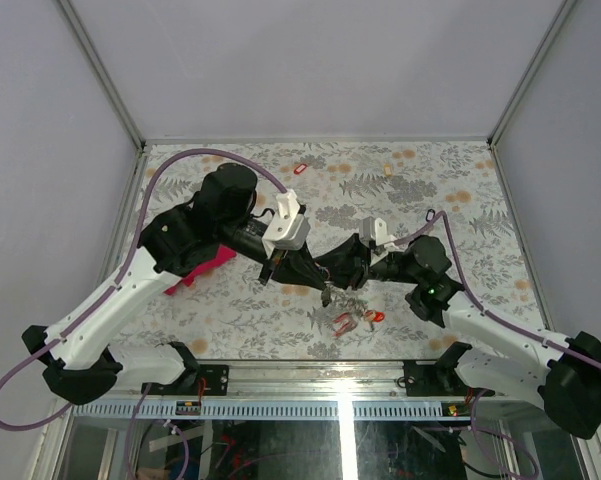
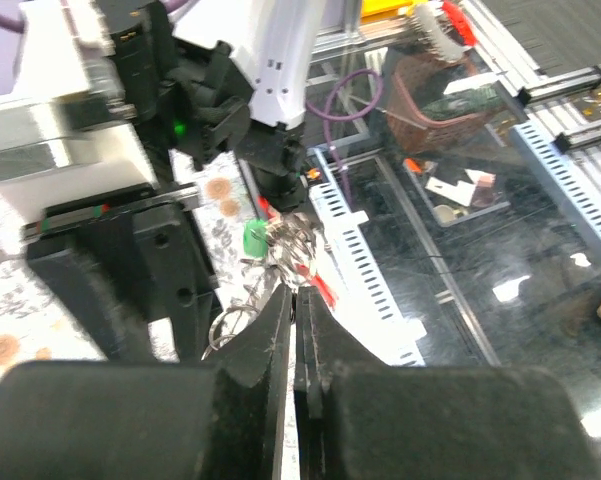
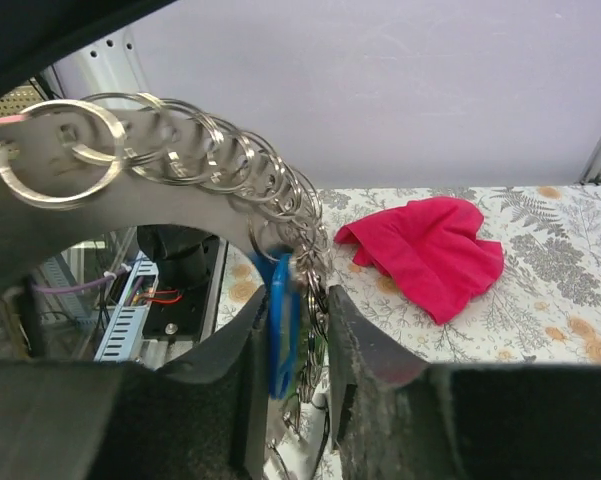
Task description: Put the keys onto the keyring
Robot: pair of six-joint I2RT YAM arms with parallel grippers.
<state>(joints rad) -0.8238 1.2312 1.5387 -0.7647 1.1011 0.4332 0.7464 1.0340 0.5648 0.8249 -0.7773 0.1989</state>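
Note:
The keyring (image 3: pixel 180 205) is a broad grey arc held up in the air, fringed with small split rings. My left gripper (image 2: pixel 298 300) is shut on its thin edge. Keys with a green tag (image 2: pixel 253 238) and a red tag (image 2: pixel 322 285) hang just beyond the left fingertips. My right gripper (image 3: pixel 308 330) is closed round a blue-tagged key (image 3: pixel 283 330) and the bunch of rings beside it. From above, both grippers meet at mid-table, left (image 1: pixel 318 278) and right (image 1: pixel 342 275), with the keys (image 1: pixel 348 315) dangling below them.
A magenta cloth (image 1: pixel 205 265) lies on the floral table under the left arm; it also shows past the right fingers (image 3: pixel 425 250). Two loose keys lie far back, one red-tagged (image 1: pixel 300 169) and one cream-tagged (image 1: pixel 388 172). The table's near rail (image 1: pixel 340 375) runs just below the hanging keys.

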